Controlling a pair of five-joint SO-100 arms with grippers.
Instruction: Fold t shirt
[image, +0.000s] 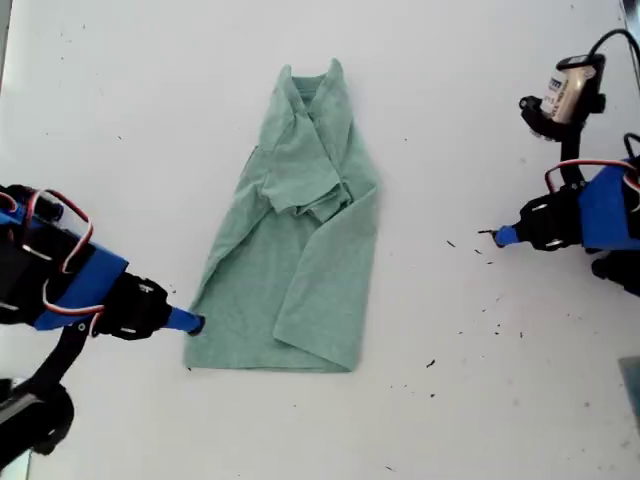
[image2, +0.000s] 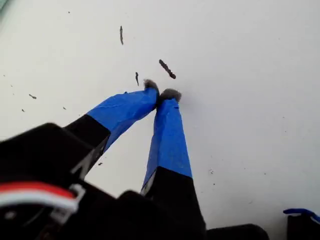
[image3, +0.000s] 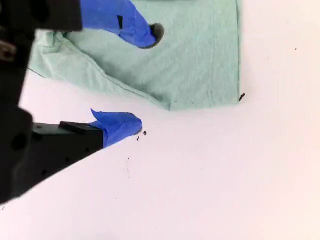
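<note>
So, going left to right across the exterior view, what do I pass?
My second gripper, open at the shirt's hem corner → the green t shirt → my first gripper, shut over bare table.

All around me lies a plain white table (image: 480, 90), matte and evenly lit, filling the whole scene. Small dark specks (image: 431, 363) dot it, thickest toward the exterior view's right and near edge. No walls show.

No text or label is readable anywhere.
</note>
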